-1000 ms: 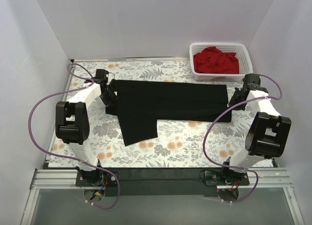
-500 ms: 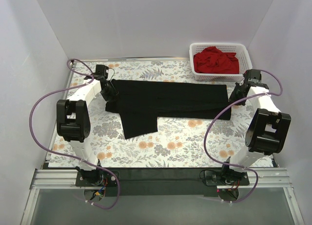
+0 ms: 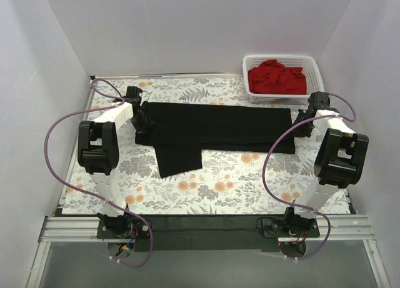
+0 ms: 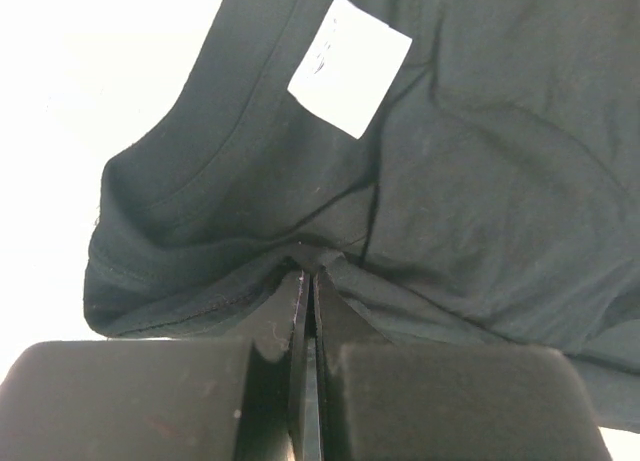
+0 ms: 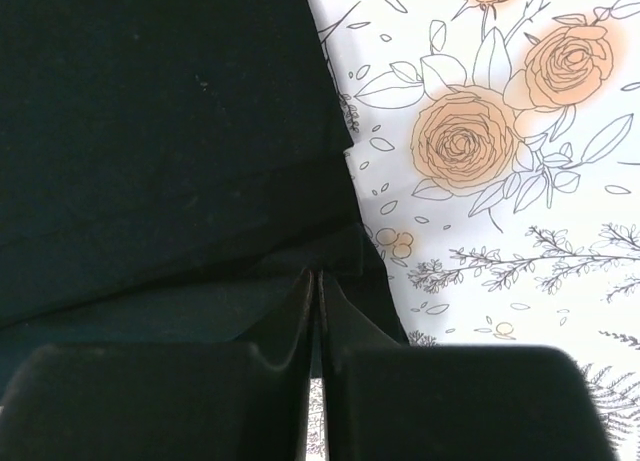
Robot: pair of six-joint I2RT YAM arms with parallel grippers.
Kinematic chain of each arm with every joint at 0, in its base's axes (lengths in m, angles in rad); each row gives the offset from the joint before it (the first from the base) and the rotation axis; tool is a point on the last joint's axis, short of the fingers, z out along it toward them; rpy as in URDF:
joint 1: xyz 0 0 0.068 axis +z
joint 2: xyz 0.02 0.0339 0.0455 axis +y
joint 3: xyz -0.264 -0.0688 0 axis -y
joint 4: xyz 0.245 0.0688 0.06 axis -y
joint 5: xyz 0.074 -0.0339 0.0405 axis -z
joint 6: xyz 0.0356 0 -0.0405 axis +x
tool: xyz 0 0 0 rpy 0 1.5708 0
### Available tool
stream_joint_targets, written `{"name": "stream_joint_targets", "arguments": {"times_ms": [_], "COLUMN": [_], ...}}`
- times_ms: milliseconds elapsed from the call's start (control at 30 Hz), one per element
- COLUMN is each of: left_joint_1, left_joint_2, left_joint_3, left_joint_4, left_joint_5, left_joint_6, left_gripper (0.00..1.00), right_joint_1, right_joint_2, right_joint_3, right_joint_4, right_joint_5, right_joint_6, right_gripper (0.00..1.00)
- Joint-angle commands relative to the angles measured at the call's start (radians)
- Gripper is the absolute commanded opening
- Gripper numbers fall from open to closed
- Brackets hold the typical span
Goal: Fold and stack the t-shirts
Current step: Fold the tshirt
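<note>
Black shirt (image 3: pixel 219 129) lies as a long band across the far table (image 3: pixel 237 182), I think only half folded, one sleeve (image 3: pixel 178 160) sticking out near. You hold its ends: left gripper (image 3: pixel 142 120) and right gripper (image 3: pixel 301 122) both pinched tight on the cloth. Red shirt (image 3: pixel 276 77) lies crumpled in the basket (image 3: pixel 284 99), far right, not folded yet.

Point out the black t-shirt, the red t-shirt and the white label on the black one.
black t-shirt (image 3: pixel 219 125), top external view, middle of its folded body.
red t-shirt (image 3: pixel 277 77), top external view, centre of the bunched cloth.
white label (image 4: pixel 350 66), left wrist view, middle of the label.
</note>
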Motion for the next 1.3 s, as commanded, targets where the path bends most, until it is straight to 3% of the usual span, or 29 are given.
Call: {"name": "stream_joint_targets", "arguments": {"times_ms": [0, 100, 200, 633, 1033, 1133, 1167, 1233, 1267], "left_joint_1": [0.007, 0.007, 0.007, 0.001, -0.005, -0.005, -0.005, -0.005, -0.005], "left_joint_2": [-0.012, -0.019, -0.035, -0.065, 0.001, 0.026, 0.024, 0.002, -0.009], "left_joint_3": [0.036, 0.033, 0.025, 0.059, 0.113, 0.122, 0.122, 0.122, 0.123], "left_joint_4": [0.033, 0.042, 0.056, 0.037, 0.016, 0.022, 0.025, 0.034, 0.046], "left_joint_5": [-0.02, -0.017, -0.013, -0.016, -0.028, -0.033, -0.063, -0.075, -0.082], "left_joint_6": [-0.002, -0.002, 0.001, 0.024, 0.01, 0.002, 0.002, 0.007, 0.015], "left_gripper": [0.0, 0.05, 0.07, 0.06, 0.08, 0.21, 0.35, 0.48, 0.61], "right_joint_1": [-0.002, 0.001, 0.033, 0.3, 0.411, 0.445, 0.472, 0.504, 0.524], "right_joint_2": [0.013, 0.006, -0.051, -0.301, -0.278, -0.26, -0.254, -0.247, -0.241], "right_joint_3": [0.021, 0.015, 0.0, -0.113, -0.198, -0.207, -0.21, -0.21, -0.207], "right_joint_4": [0.045, 0.043, 0.046, 0.066, 0.121, 0.126, 0.132, 0.141, 0.149], "right_joint_5": [0.011, -0.023, -0.041, -0.064, -0.21, -0.245, -0.25, -0.26, -0.267], "right_joint_6": [0.005, 0.014, 0.018, -0.032, -0.107, -0.115, -0.121, -0.129, -0.136], "right_gripper": [0.08, 0.33, 0.43, 0.48, 0.48, 0.47, 0.47, 0.47, 0.47]}}
